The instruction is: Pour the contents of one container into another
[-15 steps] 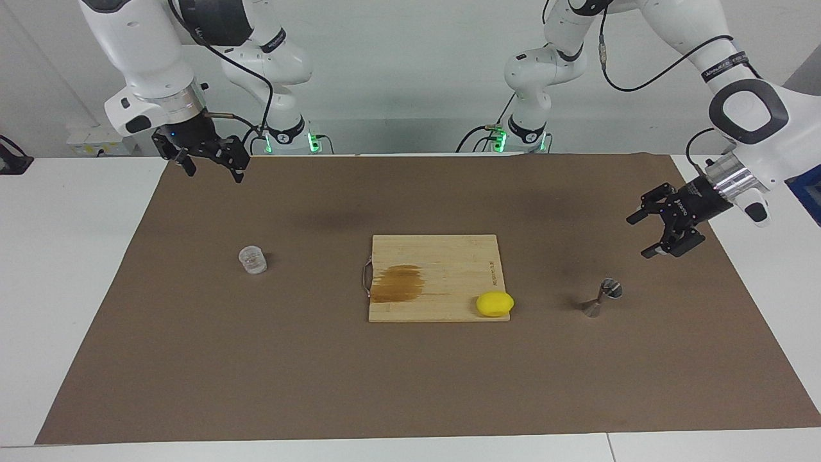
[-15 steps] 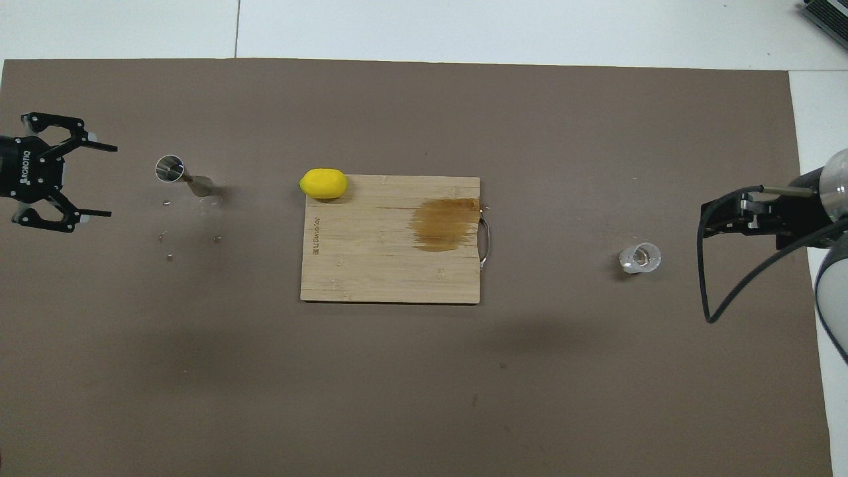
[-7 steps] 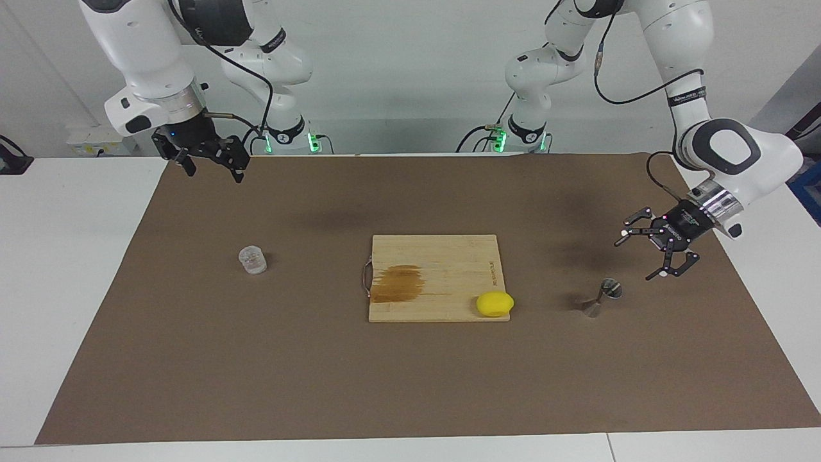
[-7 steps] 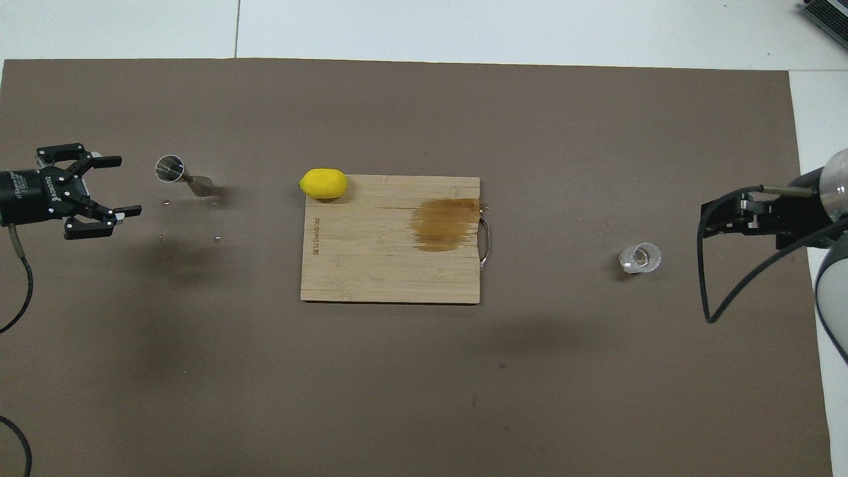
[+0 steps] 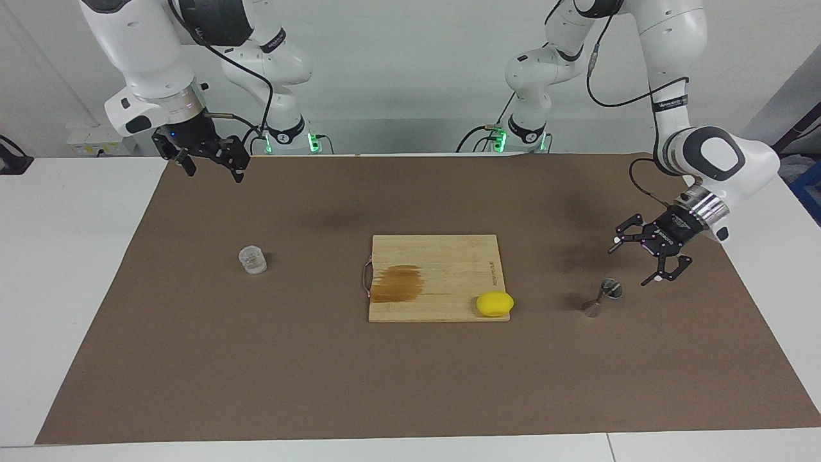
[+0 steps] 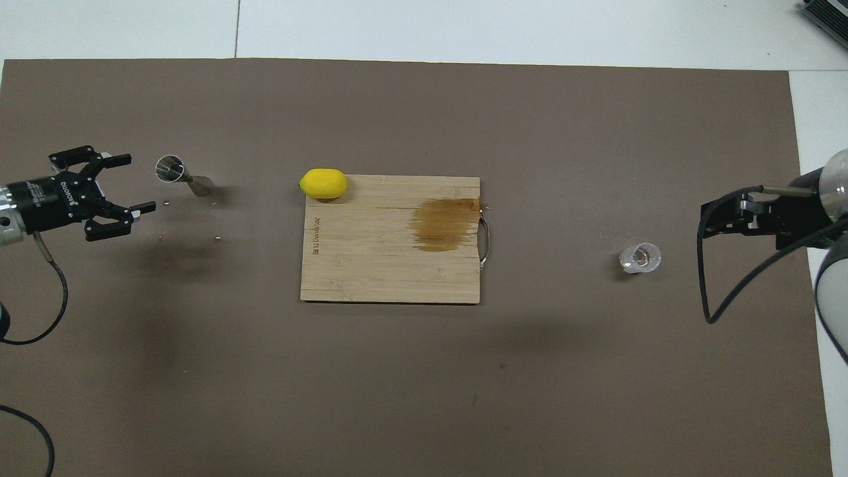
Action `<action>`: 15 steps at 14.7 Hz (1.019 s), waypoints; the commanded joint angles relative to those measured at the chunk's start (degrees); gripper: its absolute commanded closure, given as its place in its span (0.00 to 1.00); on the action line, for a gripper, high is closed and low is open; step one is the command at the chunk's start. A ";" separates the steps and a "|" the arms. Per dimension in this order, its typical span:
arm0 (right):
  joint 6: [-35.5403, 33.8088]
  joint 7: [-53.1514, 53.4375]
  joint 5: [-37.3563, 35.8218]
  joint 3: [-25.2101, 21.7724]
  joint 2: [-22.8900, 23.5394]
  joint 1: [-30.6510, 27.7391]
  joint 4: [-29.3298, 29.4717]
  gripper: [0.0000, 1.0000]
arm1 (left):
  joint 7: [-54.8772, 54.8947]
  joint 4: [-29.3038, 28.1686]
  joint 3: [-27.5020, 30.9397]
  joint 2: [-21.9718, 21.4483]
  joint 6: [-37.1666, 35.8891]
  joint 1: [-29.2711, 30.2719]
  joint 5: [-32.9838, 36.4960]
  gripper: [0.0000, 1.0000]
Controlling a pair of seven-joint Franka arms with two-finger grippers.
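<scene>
The clear ridged cup (image 5: 253,260) (image 6: 640,258) stands on the brown mat toward the right arm's end of the table. Toward the left arm's end, the steel hourglass jigger (image 5: 603,297) (image 6: 182,176) stands upright on the mat. My left gripper (image 5: 632,261) (image 6: 138,183) hangs open just beside the jigger, on the side toward the table's end. Its fingers point at the jigger, a small gap away, and hold nothing. My right gripper (image 5: 215,174) (image 6: 706,222) waits open and empty in the air over the mat's edge, apart from the cup.
A wooden cutting board (image 5: 436,256) (image 6: 371,252) with a brown wet stain lies mid-table. A yellow lemon (image 5: 494,303) (image 6: 323,183) rests on its corner toward the jigger. A few small specks (image 6: 216,237) dot the mat by the jigger.
My left gripper has swung down and in toward the jigger, turning its open fingers to face it. The right arm, cup and jigger have not moved.
</scene>
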 commanded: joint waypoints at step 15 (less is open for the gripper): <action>-0.60 -1.65 0.18 0.21 -0.25 -0.66 -0.50 0.00 | 9.49 -4.86 0.09 1.26 5.35 -3.21 -13.05 0.02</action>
